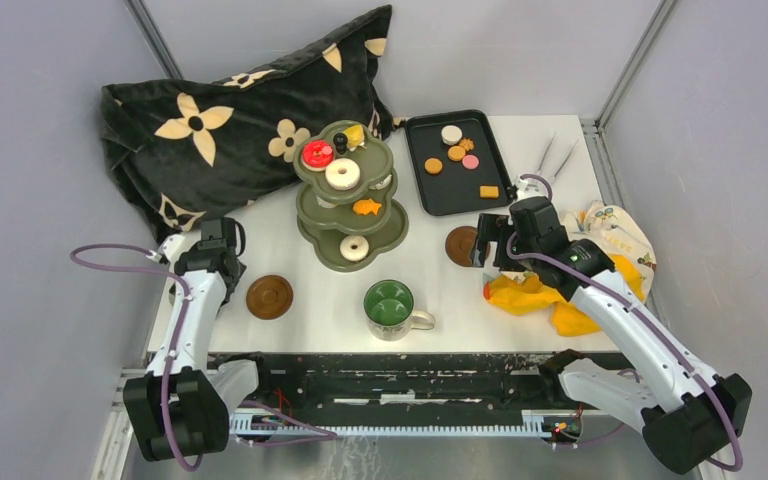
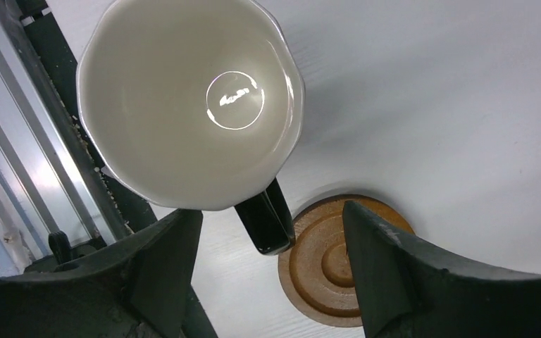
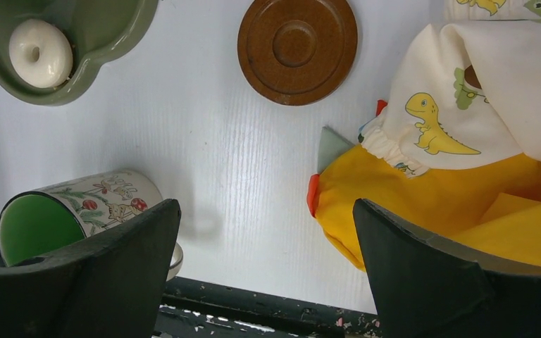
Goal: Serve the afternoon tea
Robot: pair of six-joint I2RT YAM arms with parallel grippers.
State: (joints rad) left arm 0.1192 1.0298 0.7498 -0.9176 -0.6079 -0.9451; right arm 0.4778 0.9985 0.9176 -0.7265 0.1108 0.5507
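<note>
Afternoon tea pastries (image 1: 342, 173) lie in two lots on my screens: five that I can count on the stand (image 1: 390, 235) and six on the tray (image 1: 435, 197). The three-tier stand is at the middle of the table (image 1: 430, 285), toward the far edge. Its top tier carries a red donut, a white donut and a yellow piece, its middle tier an orange cookie, and its bottom tier one more white donut. The tray lies at the far edge, just right of the stand.

There are two mugs. The green mug (image 1: 390, 303) is upright at the middle of the near edge. The cream mug (image 2: 190, 105) is upright at the left edge, its dark handle pointing at a saucer. Of the two saucers, the left saucer (image 1: 270, 296) is just beside that handle and the right saucer (image 1: 457, 246) is right of the stand.

My left gripper (image 2: 269, 215) hangs over the cream mug, fingers apart, the handle showing between them untouched. My right gripper (image 3: 266, 211) hovers above the table beside the right saucer, fingers wide with nothing between them.

One pair of tongs (image 1: 557, 155) lies at the far right corner. Two cloths, a yellow cloth (image 1: 530, 295) and a dinosaur cloth (image 1: 615, 235), are bunched at the right edge. One pillow (image 1: 220, 130) fills the far left corner.
</note>
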